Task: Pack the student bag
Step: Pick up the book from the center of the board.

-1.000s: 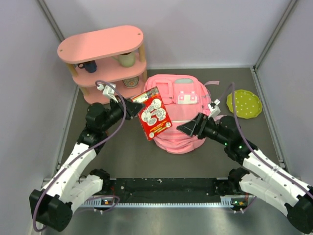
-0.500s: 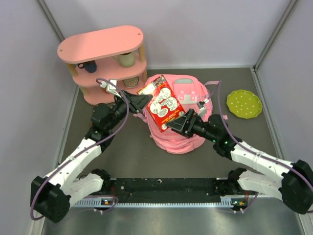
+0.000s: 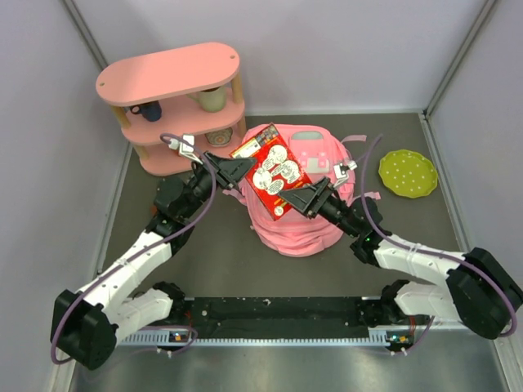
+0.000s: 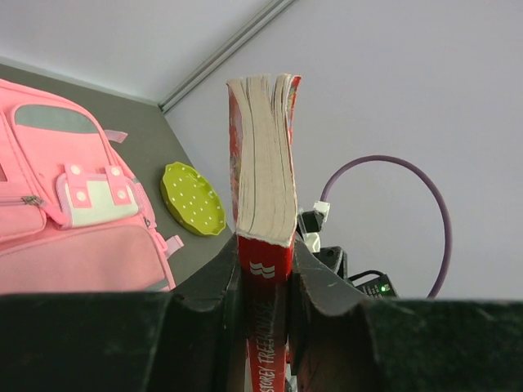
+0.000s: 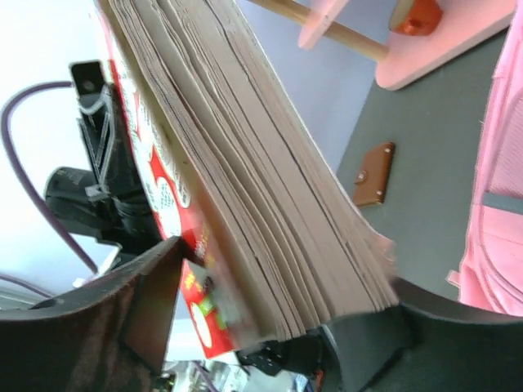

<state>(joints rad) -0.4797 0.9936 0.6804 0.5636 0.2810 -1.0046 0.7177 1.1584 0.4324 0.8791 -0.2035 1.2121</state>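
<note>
The pink backpack [image 3: 296, 230] lies on the grey worktop [image 3: 229, 263] in the middle, its front pockets and white-and-pink patch facing up, and both arms reach over it. Above its left part a thick red book [image 3: 274, 170] hangs in the air, tilted, with its cartoon cover facing the overhead camera.

The left end effector [image 3: 239, 170] is clamped on the book at the spine edge. In the left wrist view the two fingers press against either side of the red spine, and the page block rises above them. The right end effector [image 3: 305, 198] is at the book's lower right corner. In the right wrist view its fingers stand on either side of the fanned page edge, which fills the gap, but I cannot tell whether they press on it.

A pink oval shelf [image 3: 167, 75] with three tiers stands at the far left and has cups on its lower tiers. A green dotted plate [image 3: 408, 172] lies to the right of the backpack, apart from it.
</note>
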